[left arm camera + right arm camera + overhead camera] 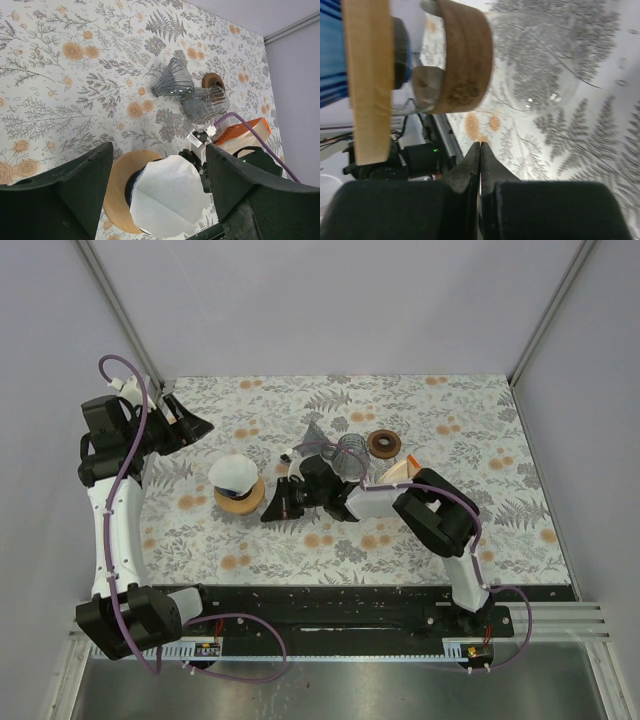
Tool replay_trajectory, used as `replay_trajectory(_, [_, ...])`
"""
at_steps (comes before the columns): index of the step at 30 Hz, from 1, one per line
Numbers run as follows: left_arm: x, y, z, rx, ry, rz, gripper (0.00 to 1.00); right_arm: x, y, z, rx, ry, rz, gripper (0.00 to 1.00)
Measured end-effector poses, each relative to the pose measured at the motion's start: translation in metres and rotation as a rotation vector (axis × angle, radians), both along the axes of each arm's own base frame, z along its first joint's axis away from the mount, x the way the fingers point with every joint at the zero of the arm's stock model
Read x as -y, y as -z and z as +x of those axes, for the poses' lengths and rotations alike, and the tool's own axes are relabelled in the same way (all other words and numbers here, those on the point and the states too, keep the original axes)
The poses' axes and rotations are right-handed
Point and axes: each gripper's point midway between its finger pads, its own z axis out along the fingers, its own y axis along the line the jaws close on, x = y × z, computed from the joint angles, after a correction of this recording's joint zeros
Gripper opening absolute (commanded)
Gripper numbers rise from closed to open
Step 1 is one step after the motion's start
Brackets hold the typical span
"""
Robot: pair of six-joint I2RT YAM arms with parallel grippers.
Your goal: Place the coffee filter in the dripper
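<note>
The dripper has a round wooden collar [243, 502] and stands left of centre on the table. The white paper coffee filter [232, 473] sits in its dark opening, and its folded top rises above the collar. In the left wrist view the filter [167, 192] covers most of the opening inside the collar [117, 187]. My left gripper [195, 425] is open and empty, up and to the left of the dripper; it also shows in the left wrist view [159, 150]. My right gripper [268, 512] is shut and empty, just right of the dripper. Its closed fingertips [480, 150] point past the collar's edge [367, 80].
Two clear glass pieces [350, 452] lie behind the right gripper, with a dark brown ring [383, 443] beyond them and an orange box [395, 472] beside the right arm. They also show in the left wrist view [172, 80]. The floral table cover [450, 420] ends at grey walls.
</note>
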Motion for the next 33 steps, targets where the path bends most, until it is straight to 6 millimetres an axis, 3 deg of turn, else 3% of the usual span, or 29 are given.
replay_trajectory(5, [-0.001, -0.003, -0.001, 0.01, -0.003, 0.003, 0.78, -0.018, -0.007, -0.008, -0.053, -0.015, 0.078, 0.0])
replay_trajectory(12, [-0.003, -0.003, -0.001, 0.011, -0.009, 0.003, 0.78, -0.025, 0.014, -0.014, -0.237, 0.026, 0.085, 0.0])
replay_trajectory(17, [-0.003, -0.003, -0.001, 0.011, -0.011, 0.004, 0.78, -0.04, 0.022, -0.021, -0.335, 0.028, 0.1, 0.0])
replay_trajectory(22, [-0.005, -0.003, -0.001, 0.01, -0.015, 0.003, 0.78, -0.055, 0.013, -0.028, -0.361, 0.02, 0.115, 0.0])
replay_trajectory(28, [-0.005, -0.002, 0.0, 0.009, -0.015, 0.002, 0.78, -0.064, 0.01, -0.019, -0.393, 0.055, 0.129, 0.0])
replay_trajectory(33, [-0.005, -0.002, 0.0, 0.008, -0.015, 0.001, 0.78, -0.078, 0.019, -0.002, -0.409, 0.105, 0.139, 0.0])
